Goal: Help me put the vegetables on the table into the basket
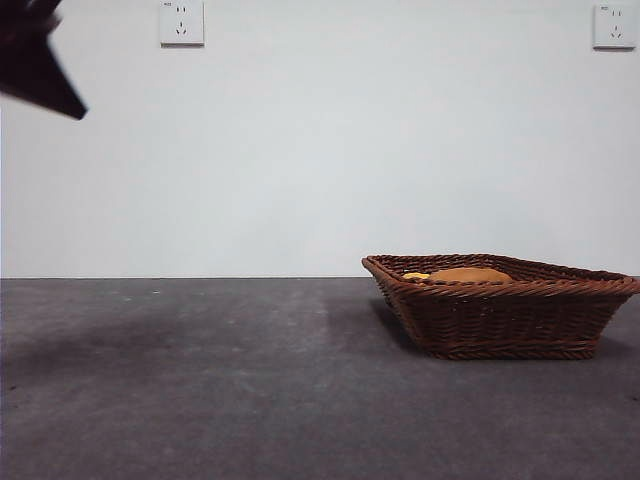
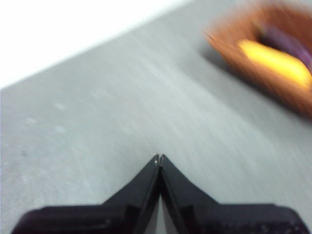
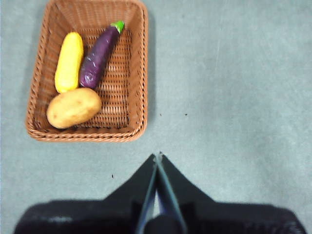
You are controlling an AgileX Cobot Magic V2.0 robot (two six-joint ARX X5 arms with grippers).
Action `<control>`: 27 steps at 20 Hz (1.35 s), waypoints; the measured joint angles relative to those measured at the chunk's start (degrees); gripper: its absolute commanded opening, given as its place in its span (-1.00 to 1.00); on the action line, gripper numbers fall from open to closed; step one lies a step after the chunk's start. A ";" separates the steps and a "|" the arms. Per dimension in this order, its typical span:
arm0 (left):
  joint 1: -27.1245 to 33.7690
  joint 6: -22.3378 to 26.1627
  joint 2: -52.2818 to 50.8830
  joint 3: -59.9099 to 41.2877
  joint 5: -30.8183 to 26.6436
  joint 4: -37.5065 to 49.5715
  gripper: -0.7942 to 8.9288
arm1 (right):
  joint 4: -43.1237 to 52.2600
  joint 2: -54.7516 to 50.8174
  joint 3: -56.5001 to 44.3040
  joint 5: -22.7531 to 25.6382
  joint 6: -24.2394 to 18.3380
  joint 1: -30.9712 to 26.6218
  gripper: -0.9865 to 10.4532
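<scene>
Grey counter (image 1: 200,400), white wall (image 1: 320,150).
Basket (image 1: 500,325) at right holds all three vegetables; left pincer (image 2: 159,157) and right pincer (image 3: 158,155) closed, empty.

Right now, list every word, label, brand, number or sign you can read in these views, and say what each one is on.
No text can be read in any view.
Left wall socket: a tiny mark at its top corner, too small to read.
Right wall socket: the same kind of mark, too small to read.
Basket, potato, corn cob, eggplant, table: no lettering or labels.
</scene>
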 measured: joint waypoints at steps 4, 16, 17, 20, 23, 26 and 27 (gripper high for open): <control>7.48 -9.22 -14.08 -25.57 0.22 31.04 -0.84 | 0.00 3.34 0.00 0.00 0.00 0.00 -0.83; 14.73 -10.47 -37.44 -33.68 -5.25 6.80 -0.84 | 0.00 6.78 0.00 0.11 0.00 0.00 -0.83; 15.04 -10.58 -38.84 -33.68 -5.25 4.00 -0.84 | 0.00 6.78 0.00 0.11 0.00 0.00 -0.83; 15.50 -12.09 -44.17 -33.68 -5.11 -3.85 -0.84 | 0.00 6.78 0.00 0.13 0.00 0.00 -0.83; 15.91 -14.97 -48.76 -33.64 -5.03 -3.10 -0.84 | 0.00 6.78 0.00 0.17 0.00 0.00 -0.83; 16.52 -16.26 -48.74 -33.66 -5.40 -3.45 -0.84 | -0.02 6.86 0.00 0.15 0.00 0.00 -0.83; 16.57 -16.46 -48.74 -33.66 -5.95 -3.43 -0.84 | 0.00 6.86 0.00 0.15 0.00 0.00 -0.83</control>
